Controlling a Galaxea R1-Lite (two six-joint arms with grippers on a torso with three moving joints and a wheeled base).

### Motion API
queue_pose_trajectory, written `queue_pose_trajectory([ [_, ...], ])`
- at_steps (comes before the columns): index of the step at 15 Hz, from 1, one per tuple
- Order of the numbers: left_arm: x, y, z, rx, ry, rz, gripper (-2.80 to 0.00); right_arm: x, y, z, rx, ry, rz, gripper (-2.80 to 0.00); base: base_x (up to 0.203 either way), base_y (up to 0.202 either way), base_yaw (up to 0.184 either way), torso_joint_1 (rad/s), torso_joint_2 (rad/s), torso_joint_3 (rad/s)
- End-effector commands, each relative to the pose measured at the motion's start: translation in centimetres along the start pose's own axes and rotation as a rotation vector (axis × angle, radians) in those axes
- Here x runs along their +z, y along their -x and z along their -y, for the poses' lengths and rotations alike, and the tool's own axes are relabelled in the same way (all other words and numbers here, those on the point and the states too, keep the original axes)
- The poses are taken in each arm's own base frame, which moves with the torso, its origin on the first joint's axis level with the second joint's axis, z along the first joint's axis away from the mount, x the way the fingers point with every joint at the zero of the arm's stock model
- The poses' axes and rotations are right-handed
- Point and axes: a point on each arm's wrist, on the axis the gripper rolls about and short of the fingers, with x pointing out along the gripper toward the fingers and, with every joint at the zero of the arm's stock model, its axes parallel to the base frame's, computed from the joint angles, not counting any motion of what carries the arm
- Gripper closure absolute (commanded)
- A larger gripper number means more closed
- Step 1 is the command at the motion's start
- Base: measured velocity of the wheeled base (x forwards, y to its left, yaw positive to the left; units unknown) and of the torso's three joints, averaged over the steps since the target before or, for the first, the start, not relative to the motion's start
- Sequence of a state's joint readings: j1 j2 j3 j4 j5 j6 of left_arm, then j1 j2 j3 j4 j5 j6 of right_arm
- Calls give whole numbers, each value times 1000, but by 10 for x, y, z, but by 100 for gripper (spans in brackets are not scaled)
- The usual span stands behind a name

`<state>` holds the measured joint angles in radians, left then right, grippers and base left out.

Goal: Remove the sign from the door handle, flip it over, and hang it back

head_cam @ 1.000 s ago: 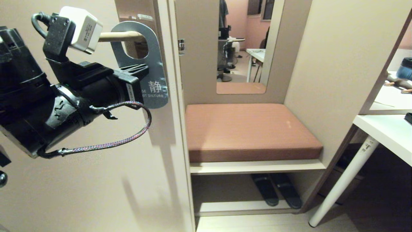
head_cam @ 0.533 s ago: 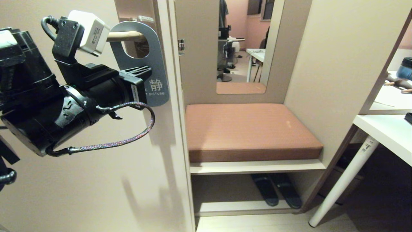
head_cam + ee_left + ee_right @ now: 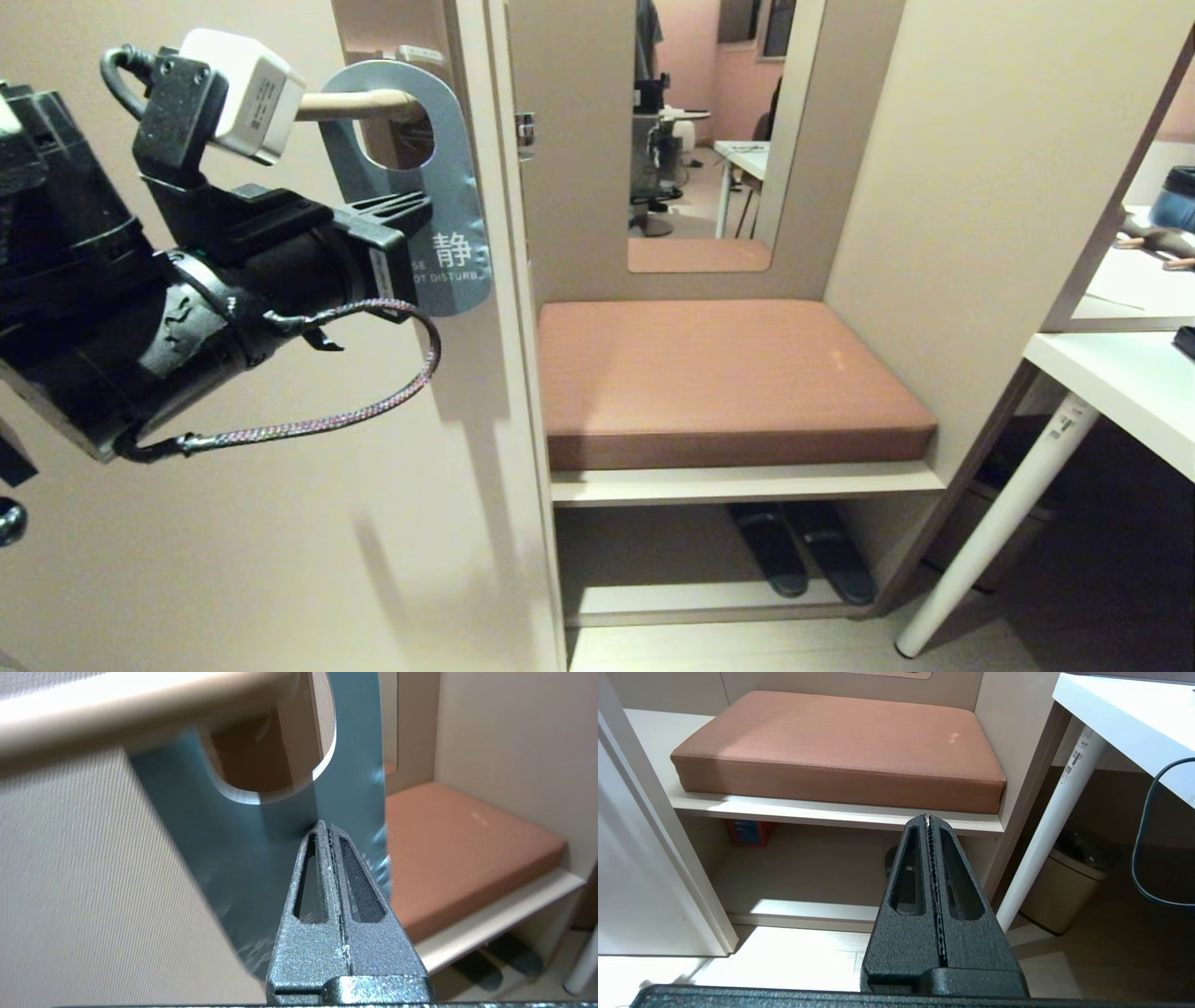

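The sign (image 3: 453,177) hangs by its oval hole on the door handle (image 3: 355,105), blue-grey face outward with "DISTURB" readable at its lower end. My left gripper (image 3: 422,201) reaches in from the left, shut, with nothing between its fingers. In the left wrist view its tips (image 3: 328,826) rest against the face of the sign (image 3: 224,849) just below the hole, under the door handle (image 3: 140,704). My right gripper (image 3: 928,817) is shut and empty, hanging low before the bench, out of the head view.
The door edge (image 3: 495,373) runs down beside the sign. To its right are a bench with a brown cushion (image 3: 728,373), a mirror (image 3: 700,131), dark slippers (image 3: 803,551) underneath, and a white table (image 3: 1120,373) with a slanted leg. A bin (image 3: 1064,896) stands under the table.
My left arm lifted a little up and right half a second ago, then came back to where it was. The sign shifted slightly with it and hangs again as before.
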<state>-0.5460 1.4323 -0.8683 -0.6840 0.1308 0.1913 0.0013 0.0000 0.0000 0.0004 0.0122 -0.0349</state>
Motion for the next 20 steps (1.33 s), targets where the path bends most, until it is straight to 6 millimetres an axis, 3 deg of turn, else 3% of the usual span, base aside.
queue_pose_trajectory([
  [1, 1, 20, -2, -1, -2, 10, 0, 0, 0, 0, 0, 0, -1, 0, 0, 0, 0, 0, 0, 0],
  [9, -43, 107, -12, 35, -14, -75, 0, 0, 0, 0, 0, 0, -2, 0, 0, 0, 0, 0, 0, 0],
  [17, -61, 136, -15, 94, -23, -107, 0, 0, 0, 0, 0, 0, -1, 0, 0, 0, 0, 0, 0, 0],
  [20, -72, 160, -15, 126, -25, -117, 0, 0, 0, 0, 1, 0, -3, 0, 0, 0, 0, 0, 0, 0],
])
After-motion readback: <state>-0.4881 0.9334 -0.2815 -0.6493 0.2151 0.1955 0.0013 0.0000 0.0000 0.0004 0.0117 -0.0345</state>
